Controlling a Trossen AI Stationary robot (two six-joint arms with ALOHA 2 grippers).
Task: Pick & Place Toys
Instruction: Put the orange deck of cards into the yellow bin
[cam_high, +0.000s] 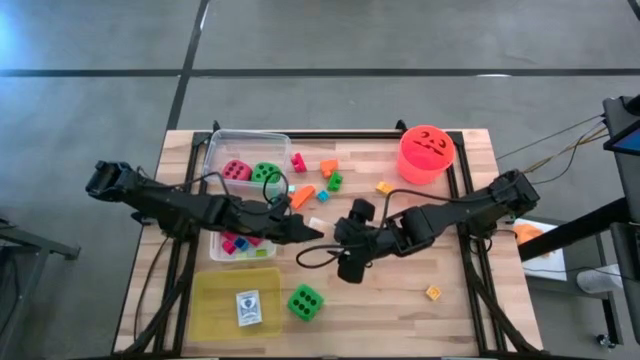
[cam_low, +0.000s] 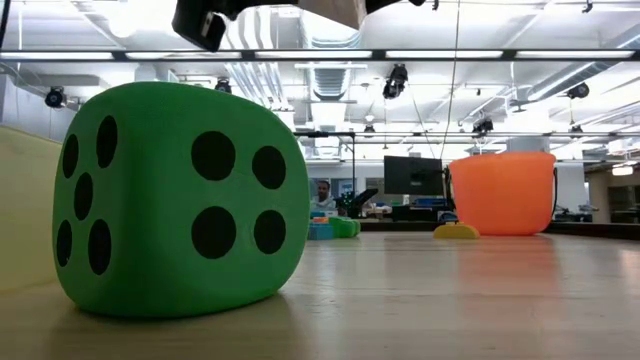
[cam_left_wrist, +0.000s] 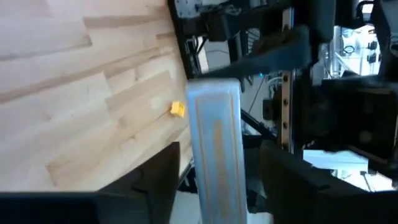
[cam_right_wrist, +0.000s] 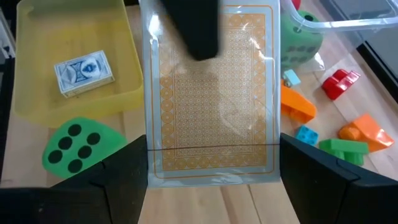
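A boxed deck of cards with an orange patterned back, in clear wrap, hangs above the table's middle between both grippers. My right gripper (cam_right_wrist: 211, 186) (cam_high: 340, 240) holds its near end. My left gripper (cam_left_wrist: 221, 186) (cam_high: 308, 232) stands open with one finger on either side of the deck's (cam_left_wrist: 214, 143) far end. One of these dark fingers (cam_right_wrist: 193, 25) shows in front of the deck's face. A green die (cam_high: 305, 302) (cam_low: 180, 200) rests on the table near the front. Small blocks (cam_high: 328, 168) lie scattered at the back. My right gripper has the deck crosswise between its two fingers, which meet its two long edges (cam_right_wrist: 150, 168) near one short end. The deck is lifted clear of the table and reaches away from the fingers toward my left gripper. My left gripper: I cannot tell whether its fingers touch the deck.
A yellow tray (cam_high: 215, 310) with a small card box (cam_high: 248, 307) sits at the front left. A clear tub (cam_high: 215, 150) at the back left holds a pink and a green die. A red-orange bucket (cam_high: 427, 153) stands at the back right. A yellow block (cam_high: 433, 293) lies at the front right.
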